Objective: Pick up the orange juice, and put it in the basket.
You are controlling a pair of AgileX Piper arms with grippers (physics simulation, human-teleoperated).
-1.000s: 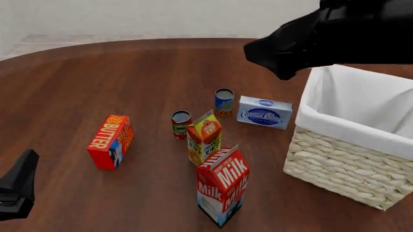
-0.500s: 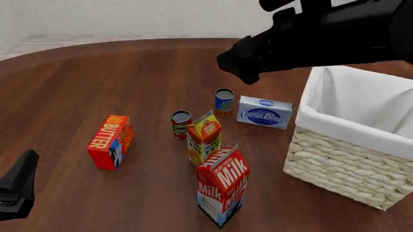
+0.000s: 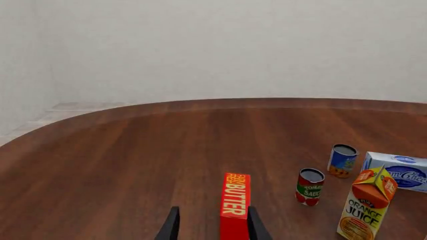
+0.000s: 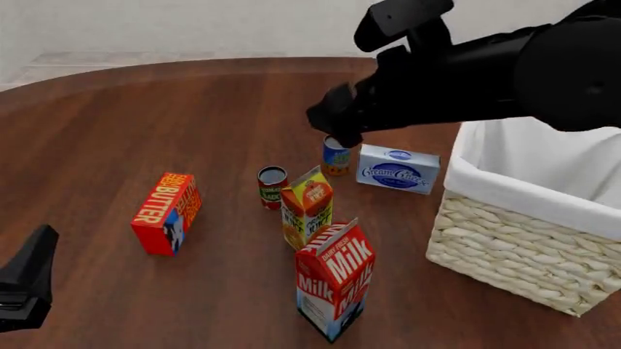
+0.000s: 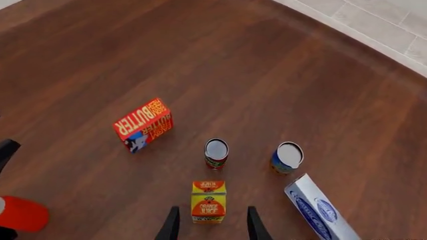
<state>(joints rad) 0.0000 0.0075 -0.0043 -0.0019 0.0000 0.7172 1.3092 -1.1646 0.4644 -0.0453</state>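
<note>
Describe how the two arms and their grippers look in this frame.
Both are plain matte black with no visible markings or cables. The right arm is bulky, made of rounded, blocky segments. Of the left gripper, only a dark wedge-shaped tip shows in the front view. In each wrist view, the fingers are two thin, tapered black prongs.

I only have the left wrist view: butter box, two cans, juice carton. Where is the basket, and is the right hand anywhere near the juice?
Observer: The basket stands to the right of the orange juice in the front view, apart from it.
Operator: And the right hand?
Observer: The right hand hangs open well above the juice, touching nothing.
Operator: Anything close to the juice that I miss?
Observer: A milk carton stands just on the arms' side of it.
</note>
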